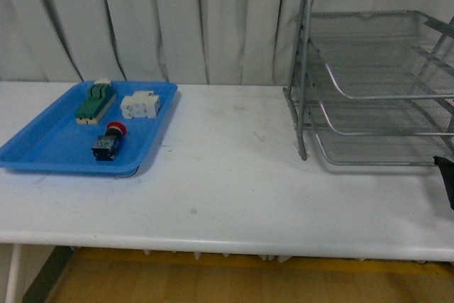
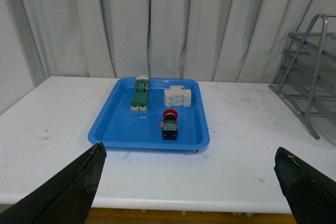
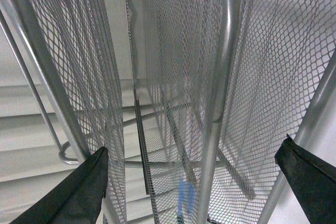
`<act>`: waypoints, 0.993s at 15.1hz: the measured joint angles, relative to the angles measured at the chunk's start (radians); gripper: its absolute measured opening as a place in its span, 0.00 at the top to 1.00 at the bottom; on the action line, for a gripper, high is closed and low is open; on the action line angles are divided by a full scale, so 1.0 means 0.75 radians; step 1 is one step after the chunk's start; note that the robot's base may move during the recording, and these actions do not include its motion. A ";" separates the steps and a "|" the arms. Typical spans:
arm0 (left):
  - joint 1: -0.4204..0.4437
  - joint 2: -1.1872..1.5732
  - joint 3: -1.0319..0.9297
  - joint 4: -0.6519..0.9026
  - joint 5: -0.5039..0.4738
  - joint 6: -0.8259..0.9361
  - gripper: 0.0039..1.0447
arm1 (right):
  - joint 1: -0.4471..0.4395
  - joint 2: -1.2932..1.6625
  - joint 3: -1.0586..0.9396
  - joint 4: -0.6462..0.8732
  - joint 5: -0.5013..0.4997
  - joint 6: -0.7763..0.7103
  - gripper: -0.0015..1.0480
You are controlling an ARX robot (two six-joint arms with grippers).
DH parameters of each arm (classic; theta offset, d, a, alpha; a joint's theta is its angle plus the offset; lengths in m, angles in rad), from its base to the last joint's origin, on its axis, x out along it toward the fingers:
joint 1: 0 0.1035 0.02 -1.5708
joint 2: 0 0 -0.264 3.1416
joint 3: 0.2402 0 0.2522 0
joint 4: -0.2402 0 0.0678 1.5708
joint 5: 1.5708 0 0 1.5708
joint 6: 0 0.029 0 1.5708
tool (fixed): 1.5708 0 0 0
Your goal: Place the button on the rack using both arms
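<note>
At the table's left end: a flat blue plastic tray lies on the white tabletop, its near rim well back from the table's front edge.
Left gripper: the black left gripper shows only in its own wrist camera; its two fingers are spread wide with nothing between them, facing the tray from above the near table edge.
Switch block: a green-and-cream switch block sits in the tray's far part, towards the white pleated curtain.
Button: the small push-button with a red mushroom cap and dark blocky body lies in the tray's near half, cap towards the curtain, nearer to me than both blocks and touching neither.
Terminal block: a white plastic terminal block rests just right of the green one, apart from it.
Middle of the table: bare white surface, a few faint marks.
Rack: the silver wire-mesh three-tier rack with a tubular frame stands at the right end, well apart from the tray and the button.
Right gripper: the black right gripper is close up against the rack, fingers held wide apart, gripping nothing; mesh fills its camera. In the front view only a black scrap of it shows at the right edge.
</note>
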 joint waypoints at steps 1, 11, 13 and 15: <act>0.000 0.000 0.000 -0.001 0.001 0.000 0.06 | 0.006 0.016 0.019 0.001 -0.001 -0.010 0.06; 0.000 0.000 0.000 0.000 0.001 0.000 0.06 | 0.023 0.102 0.136 -0.019 0.009 -0.054 0.96; 0.000 0.000 0.000 0.000 0.000 0.000 0.06 | 0.023 0.092 0.086 0.006 0.009 -0.047 0.96; 0.000 0.000 0.000 0.000 0.001 0.000 0.06 | 0.017 0.024 -0.038 0.010 -0.001 -0.054 0.96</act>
